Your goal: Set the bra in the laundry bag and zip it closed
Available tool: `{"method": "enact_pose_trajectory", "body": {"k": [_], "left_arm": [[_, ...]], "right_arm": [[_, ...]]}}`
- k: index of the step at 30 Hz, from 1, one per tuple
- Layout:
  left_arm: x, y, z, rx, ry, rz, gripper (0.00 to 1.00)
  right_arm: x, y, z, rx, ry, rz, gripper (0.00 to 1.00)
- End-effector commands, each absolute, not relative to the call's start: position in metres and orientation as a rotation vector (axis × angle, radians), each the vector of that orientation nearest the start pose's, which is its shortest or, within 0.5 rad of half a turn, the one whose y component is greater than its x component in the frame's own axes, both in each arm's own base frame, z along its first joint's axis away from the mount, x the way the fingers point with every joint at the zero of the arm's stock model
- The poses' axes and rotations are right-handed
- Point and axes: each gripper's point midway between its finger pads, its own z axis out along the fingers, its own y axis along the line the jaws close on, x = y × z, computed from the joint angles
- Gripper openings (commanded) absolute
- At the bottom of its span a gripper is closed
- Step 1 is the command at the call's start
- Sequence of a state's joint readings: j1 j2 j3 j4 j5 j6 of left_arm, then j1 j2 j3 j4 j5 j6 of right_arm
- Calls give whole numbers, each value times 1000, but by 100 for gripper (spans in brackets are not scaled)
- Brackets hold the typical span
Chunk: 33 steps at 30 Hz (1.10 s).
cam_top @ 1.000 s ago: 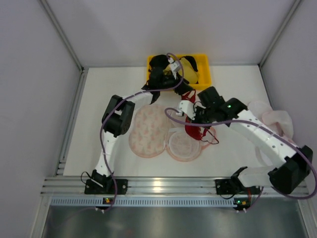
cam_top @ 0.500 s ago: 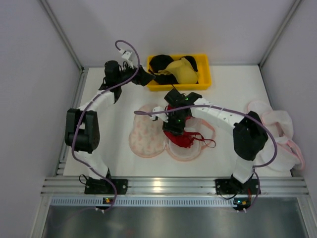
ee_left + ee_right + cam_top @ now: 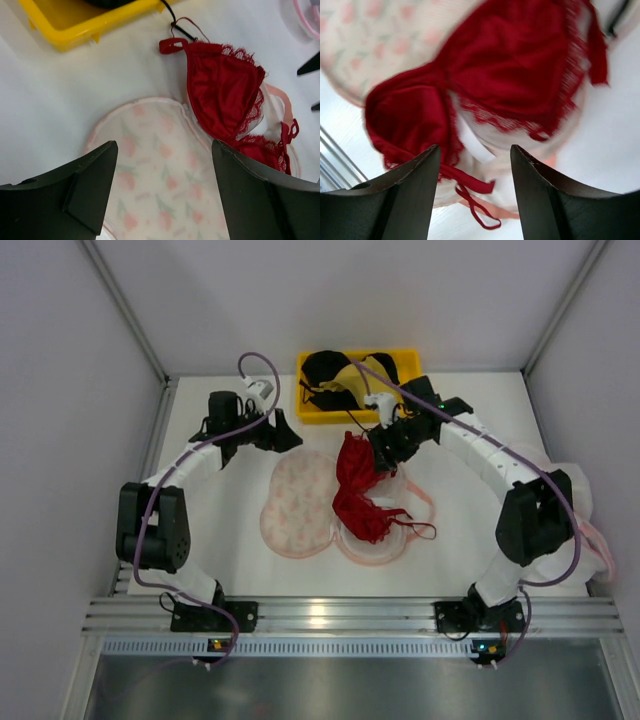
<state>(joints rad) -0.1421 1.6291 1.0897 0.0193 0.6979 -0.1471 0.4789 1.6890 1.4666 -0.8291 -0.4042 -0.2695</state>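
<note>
The bra (image 3: 356, 480) lies draped over the bag (image 3: 295, 505), not yet tucked in. Above it the left fingers (image 3: 87, 187) and right fingers (image 3: 402, 200) are spread, empty. Next: tuck it inside, then zip.

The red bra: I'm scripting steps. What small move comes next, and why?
Probably lower the right gripper to pinch the far cup of the bra and tuck it inward: that gripper and the left gripper are open; the bra sprawls over the laundry bag, a strap trailing onto the table.
</note>
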Motion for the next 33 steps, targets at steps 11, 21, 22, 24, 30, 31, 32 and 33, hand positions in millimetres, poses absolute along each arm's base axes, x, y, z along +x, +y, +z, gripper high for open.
{"method": "enact_pose_trajectory", "body": {"k": [11, 21, 22, 24, 30, 31, 32, 33], "left_arm": [[393, -160, 127, 524, 2181, -778, 80], [396, -160, 108, 535, 2246, -748, 78], [394, -160, 103, 539, 2257, -741, 77], [391, -161, 97, 542, 2276, -736, 76], [379, -160, 67, 541, 2385, -676, 68], [376, -160, 61, 540, 2408, -675, 67], [377, -157, 59, 523, 2421, -655, 66], [377, -157, 58, 520, 2428, -649, 66]], "right_arm": [[404, 214, 126, -721, 2433, 727, 57], [398, 212, 91, -799, 2487, 745, 20], [399, 208, 102, -790, 2460, 736, 15], [395, 205, 110, -790, 2452, 732, 0], [364, 196, 129, -756, 2475, 752, 0], [360, 194, 132, -746, 2475, 747, 0], [356, 192, 132, -741, 2482, 744, 0], [347, 190, 124, -738, 2504, 752, 0]]}}
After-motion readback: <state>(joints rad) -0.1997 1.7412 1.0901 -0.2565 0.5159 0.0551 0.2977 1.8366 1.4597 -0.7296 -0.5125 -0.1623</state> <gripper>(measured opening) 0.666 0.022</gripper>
